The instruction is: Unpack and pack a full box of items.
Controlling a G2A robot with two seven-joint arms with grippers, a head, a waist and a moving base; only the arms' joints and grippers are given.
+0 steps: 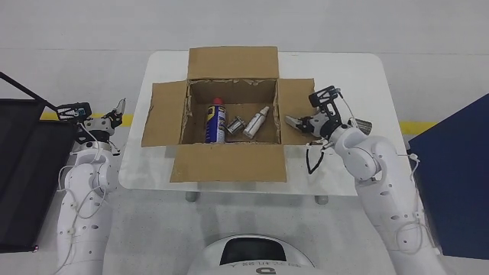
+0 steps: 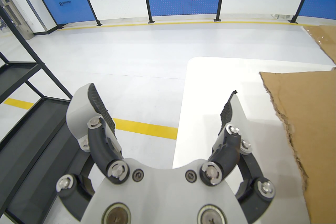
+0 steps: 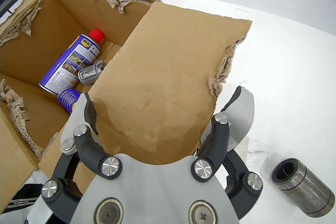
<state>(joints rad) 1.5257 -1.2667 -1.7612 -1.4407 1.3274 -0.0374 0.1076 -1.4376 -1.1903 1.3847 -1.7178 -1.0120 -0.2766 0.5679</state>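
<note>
The right gripper (image 3: 164, 97) hangs with its jaws spread wide and nothing between them, just above the right flap (image 3: 168, 64) of the cardboard box (image 3: 65, 15). Just beside it, on the bench (image 3: 288, 51) toward the right edge, a steel cylinder (image 3: 302, 191) lies on its side.

The right wrist view looks into the box past the flap. A blue spray can (image 3: 72, 62) with a red cap lies on the floor of the box, a silver metal part (image 3: 90, 72) touches it, and a smaller blue can (image 3: 68, 99) sits partly hidden behind a finger.

The top view adds a small pale bottle (image 1: 260, 121) beside the metal part, toward the right wall. It also shows the box (image 1: 233, 65) mid-bench with all four flaps folded out.

The left gripper (image 2: 162, 92) sits at the left edge of the bench (image 2: 210, 78), jaws also wide apart and holding nothing, wholly over the floor. A black rack (image 2: 26, 130) stands close on its outer side.

The left flap (image 1: 164, 114) reaches almost to the left edge, and the near flap (image 1: 229, 164) almost to the near edge. A broad strip of bench (image 1: 344, 69) lies between the right flap and the right edge.
</note>
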